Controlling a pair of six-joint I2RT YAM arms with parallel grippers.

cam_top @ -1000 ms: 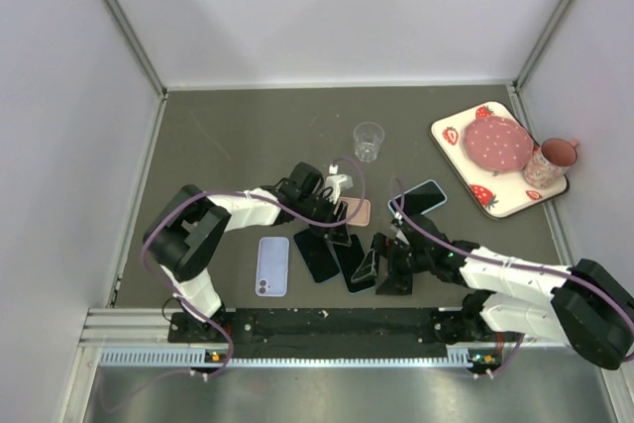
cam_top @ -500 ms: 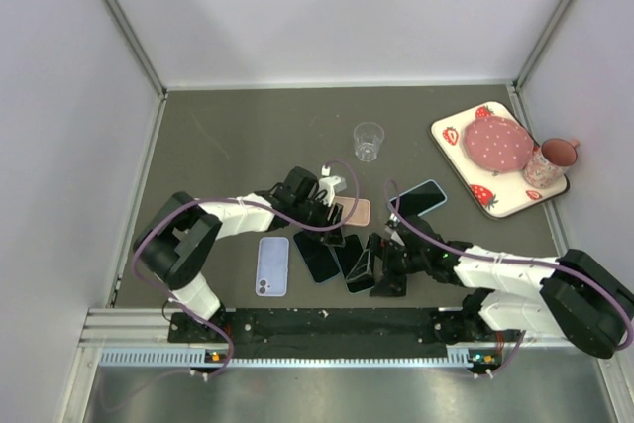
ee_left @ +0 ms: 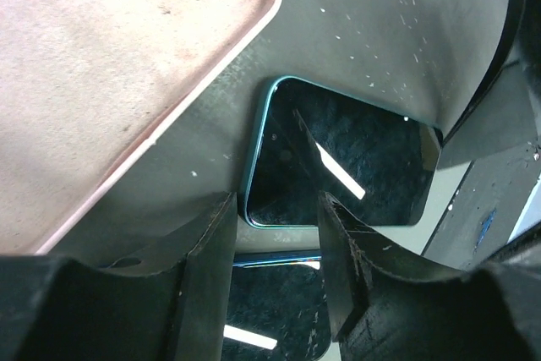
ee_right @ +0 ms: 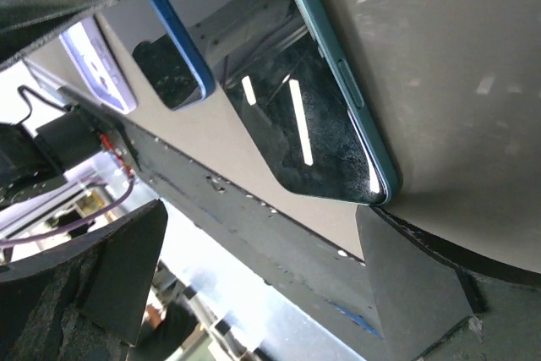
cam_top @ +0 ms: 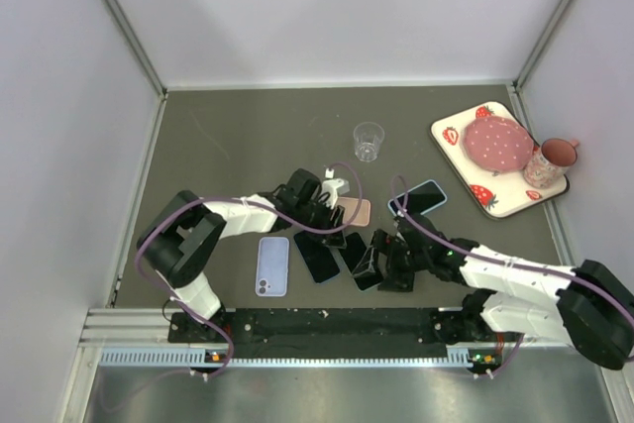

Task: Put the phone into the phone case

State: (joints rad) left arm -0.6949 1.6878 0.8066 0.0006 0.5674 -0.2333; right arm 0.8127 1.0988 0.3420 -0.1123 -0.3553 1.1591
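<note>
1. The left claw (ee_left: 275, 205) hangs low over the middle of the table (cam_top: 228, 146). Its fingers (ee_left: 211, 276) are half spread with nothing pinched, astride one edge of the teal-edged phone (ee_left: 338, 158).
2. That phone lies screen up on the table, just beside the pink case (ee_left: 110, 65) and not in it. The case lies flat on its far side.
3. The right claw (ee_right: 262, 234) is spread wide at the phone's right. One finger (ee_right: 414, 268) meets the phone's corner, probably to brace or tip it.
4. My guess is that a flat phone gives little to grab, so one claw props it while the other gets a hold.
5. A blue-edged phone (ee_right: 169, 65) and a lavender phone (cam_top: 271, 264) lie close by and could get nudged.
</note>
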